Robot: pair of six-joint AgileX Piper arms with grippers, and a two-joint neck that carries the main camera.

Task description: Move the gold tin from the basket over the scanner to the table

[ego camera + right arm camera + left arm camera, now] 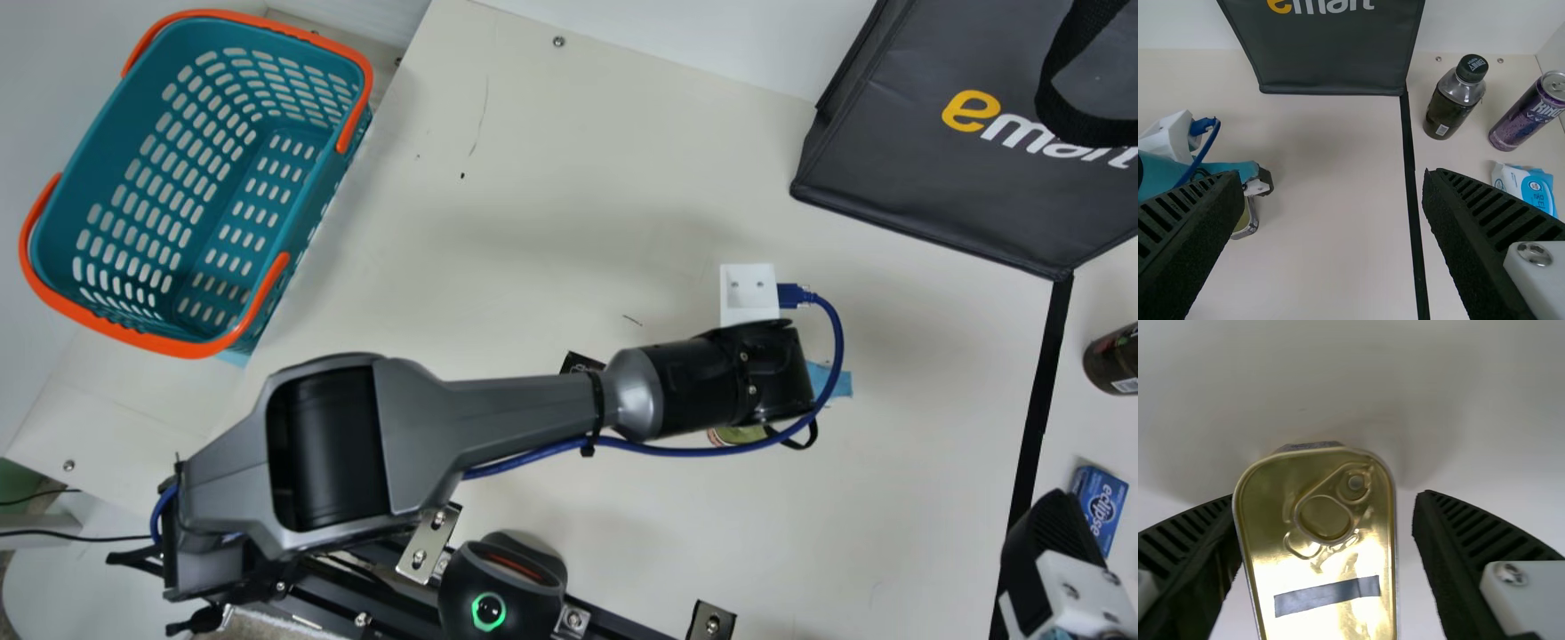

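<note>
on the cream table [533, 222], as i judge it, sits the gold, round-cornered metal tin [1321, 563], my black ribbed left gripper [1327, 500] spread either side. i'd rise straight up, slowly, so the nearer finger doesn't drag it. my right gripper [1331, 175] is spread too.

The dark shopping bag [925, 187] reads "emart", in yellow and white. "eclipse" stands on the small blue pack [1100, 511]; the purple can [1527, 115] bears lettering, perhaps too unclear to read.
</note>
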